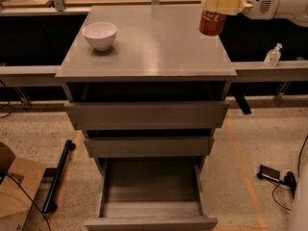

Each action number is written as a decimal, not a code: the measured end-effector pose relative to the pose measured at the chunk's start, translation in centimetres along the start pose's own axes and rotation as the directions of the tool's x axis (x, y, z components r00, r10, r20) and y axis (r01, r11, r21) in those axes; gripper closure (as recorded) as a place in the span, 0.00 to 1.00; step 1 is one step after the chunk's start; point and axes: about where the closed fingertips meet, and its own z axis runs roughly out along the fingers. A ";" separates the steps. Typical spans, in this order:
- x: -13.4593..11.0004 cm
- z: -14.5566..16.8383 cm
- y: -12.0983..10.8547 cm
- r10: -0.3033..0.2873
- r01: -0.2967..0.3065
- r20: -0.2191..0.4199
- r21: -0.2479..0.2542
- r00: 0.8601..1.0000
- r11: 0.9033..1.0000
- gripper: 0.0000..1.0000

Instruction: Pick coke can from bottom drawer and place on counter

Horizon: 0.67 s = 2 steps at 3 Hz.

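Note:
My gripper [222, 3] reaches in from the upper right and is shut on the coke can [212, 22], a red can with a silver top. It holds the can upright above the right rear part of the counter [154, 47], the grey glossy cabinet top. The bottom drawer [151, 189] is pulled open below and its grey tray shows nothing inside. The two shallower drawers above it are partly out.
A white bowl [99, 34] stands on the counter's left rear. A clear bottle [273, 55] stands on the grey rail shelf at right. A cardboard box [14, 191] and a black bar [57, 177] lie on the floor at left, cables at right.

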 end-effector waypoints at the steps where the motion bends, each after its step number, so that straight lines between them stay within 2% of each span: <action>1: -0.1 0.9 -2.7 0.011 -0.012 0.007 0.098 1.000 0.995 1.00; 2: 2.1 2.5 -5.7 0.059 -0.059 0.004 0.215 0.998 0.975 1.00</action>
